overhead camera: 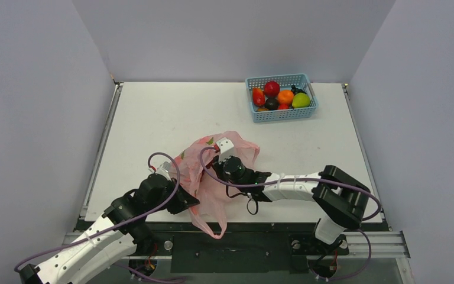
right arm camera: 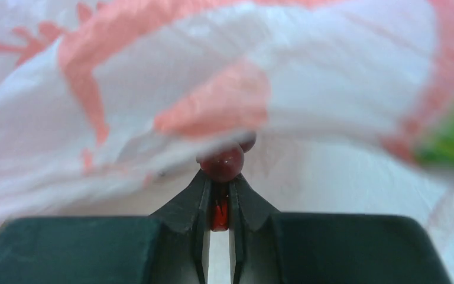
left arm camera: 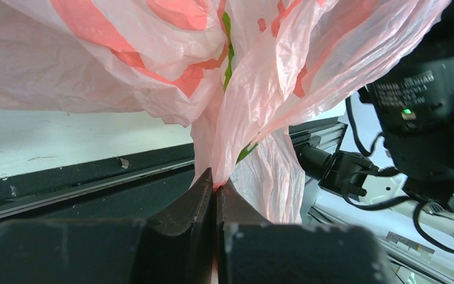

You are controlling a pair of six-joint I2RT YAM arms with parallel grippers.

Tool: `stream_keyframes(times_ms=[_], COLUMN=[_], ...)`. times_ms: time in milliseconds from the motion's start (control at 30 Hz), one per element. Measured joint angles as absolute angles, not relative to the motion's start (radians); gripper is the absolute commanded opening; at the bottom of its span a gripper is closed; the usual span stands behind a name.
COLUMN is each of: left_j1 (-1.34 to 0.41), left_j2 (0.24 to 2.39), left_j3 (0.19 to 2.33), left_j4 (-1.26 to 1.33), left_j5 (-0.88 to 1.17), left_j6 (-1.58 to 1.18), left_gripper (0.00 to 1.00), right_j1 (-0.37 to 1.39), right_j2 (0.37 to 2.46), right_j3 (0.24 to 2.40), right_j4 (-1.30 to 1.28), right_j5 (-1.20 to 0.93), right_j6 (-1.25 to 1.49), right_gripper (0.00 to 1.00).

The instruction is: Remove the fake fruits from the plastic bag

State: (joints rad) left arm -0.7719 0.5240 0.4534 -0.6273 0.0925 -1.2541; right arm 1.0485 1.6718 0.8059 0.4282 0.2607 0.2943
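The thin pink plastic bag [overhead camera: 211, 198] lies crumpled at the table's near edge, between my two arms. My left gripper [left arm camera: 217, 183] is shut on a gathered fold of the bag [left arm camera: 254, 89], pinched at the fingertips. My right gripper [right arm camera: 220, 177] reaches in among the folds of the bag [right arm camera: 307, 77]; from above its white tip [overhead camera: 224, 145] shows at the bag's top. It is shut on a dark red grape bunch [right arm camera: 222, 163]: one glossy berry sits at the tips and a red bit shows between the jaws. The rest of the bunch is hidden by the film.
A light blue mesh basket [overhead camera: 284, 114] stands at the back right with several fruits in it, red, orange, dark and yellow-green. The black rail [overhead camera: 254, 226] runs along the table's near edge, just below the bag. Grey walls close in on three sides.
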Motion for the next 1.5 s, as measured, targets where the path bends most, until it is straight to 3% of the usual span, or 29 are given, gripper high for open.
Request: stream_keyframes(times_ms=[567, 1133, 1500], left_j1=[-0.772, -0.772, -0.772], left_j2=[0.529, 0.538, 0.511], left_j3=[0.453, 0.421, 0.409], left_j4=[-0.567, -0.523, -0.522], left_j5=[0.063, 0.064, 0.065], left_j6=[-1.283, -1.291, -1.307], left_gripper=[0.0, 0.0, 0.0], right_j1=[1.056, 1.056, 0.994], right_j2=[1.21, 1.025, 1.028], right_j3=[0.79, 1.097, 1.448], right_j4=[-0.082, -0.434, -0.535], right_j5=[0.057, 0.07, 0.126], right_j6=[0.435, 0.524, 0.538], right_gripper=[0.0, 0.0, 0.0])
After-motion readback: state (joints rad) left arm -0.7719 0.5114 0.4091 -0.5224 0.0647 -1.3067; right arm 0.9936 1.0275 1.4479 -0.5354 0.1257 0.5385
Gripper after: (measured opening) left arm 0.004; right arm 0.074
